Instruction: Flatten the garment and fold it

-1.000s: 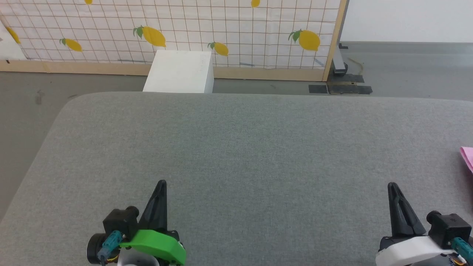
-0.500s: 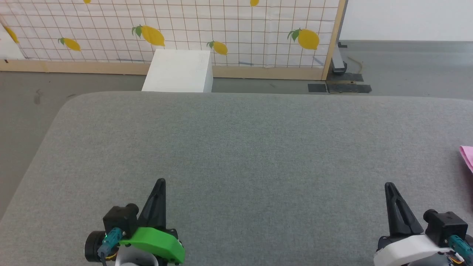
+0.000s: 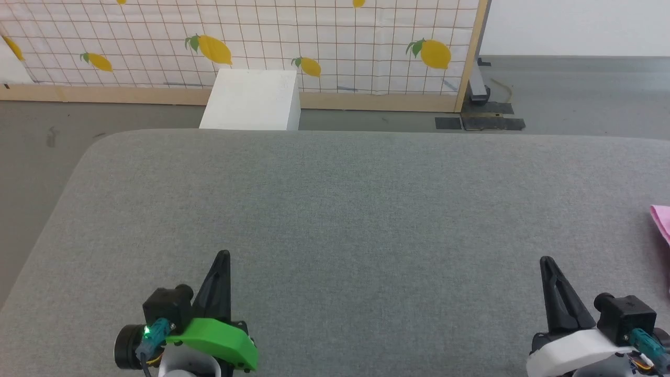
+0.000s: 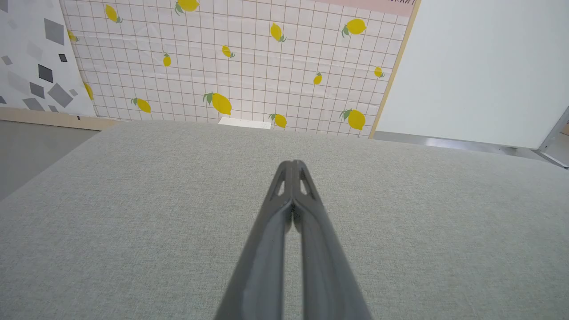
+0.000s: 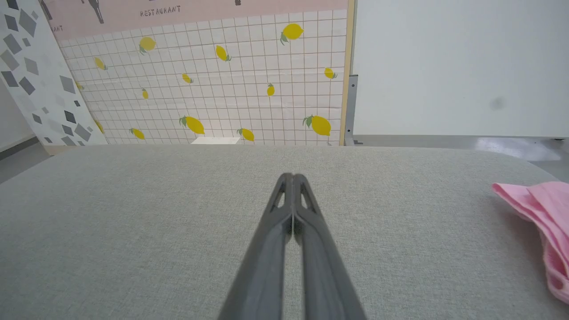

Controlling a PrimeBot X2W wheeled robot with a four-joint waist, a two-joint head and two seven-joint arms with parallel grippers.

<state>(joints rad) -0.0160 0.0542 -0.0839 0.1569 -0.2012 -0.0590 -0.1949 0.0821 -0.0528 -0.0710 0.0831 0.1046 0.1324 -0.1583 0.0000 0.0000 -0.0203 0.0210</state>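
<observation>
The pink garment (image 3: pixel 661 221) lies at the far right edge of the grey table (image 3: pixel 345 209), mostly cut off by the head view. In the right wrist view the garment (image 5: pixel 540 213) is a folded, wrinkled pink bundle to the right of my fingers. My right gripper (image 3: pixel 546 260) hovers near the table's front right, shut and empty, well left of the garment. My left gripper (image 3: pixel 223 255) sits at the front left, also shut with nothing in it. In the wrist views, the left gripper (image 4: pixel 293 163) and right gripper (image 5: pixel 289 176) both have their fingertips pressed together.
A white box (image 3: pixel 252 100) stands on the floor behind the table's far edge. A lemon-print panel (image 3: pixel 293 42) with a wooden frame lines the back. Grey floor lies to the left and beyond the table.
The whole head view has shifted slightly, so the camera moved. Both grippers sit a little higher and further left in that view. The garment stays put.
</observation>
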